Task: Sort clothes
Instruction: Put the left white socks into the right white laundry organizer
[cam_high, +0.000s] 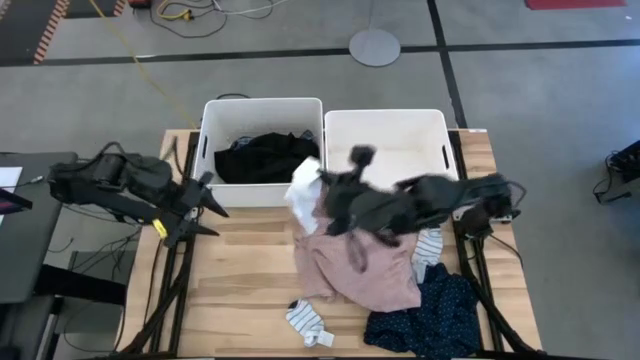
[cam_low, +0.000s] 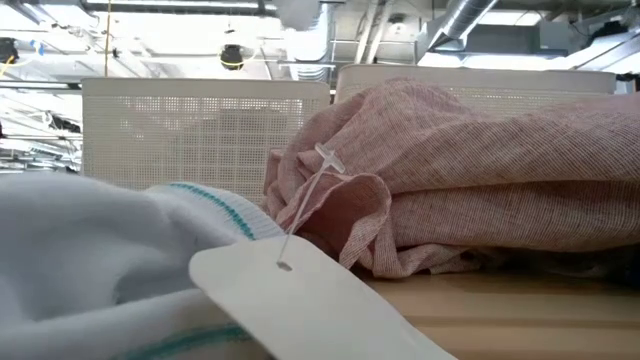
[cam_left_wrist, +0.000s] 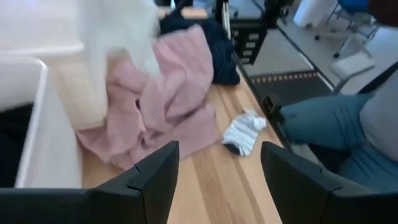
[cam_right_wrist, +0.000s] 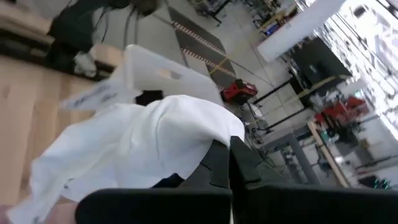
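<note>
Sorting is under way with the right gripper (cam_right_wrist: 227, 163) clamped on a white garment (cam_high: 303, 190), its fingers pressed together over a pinch of the cloth and holding it up over the middle of the table, just in front of where the two white bins meet at the far edge. The left bin (cam_high: 262, 112) is already holding a black top (cam_high: 262, 157); the right bin (cam_high: 385, 128) is showing only bare white floor. A pink top (cam_high: 355, 268) is lying crumpled beneath the raised arm, a navy dotted piece (cam_high: 430, 315) is sitting at the near right corner, a striped piece (cam_high: 428, 246) is peeking out by the right edge, and a white-grey sock (cam_high: 308, 321) is resting by the near edge. The left gripper (cam_left_wrist: 214, 177) is waiting over the left edge with its fingers partly open and nothing between them. The main risk looks like the thin pinch: the white garment is hanging loose below the fingers, so a quick swing toward a bin could shake it free, or its trailing hem could snag on the shared bin rim and leave it draped across both. The dangling cloth is hanging clear above the pink top but might drag it along if lowered.
</note>
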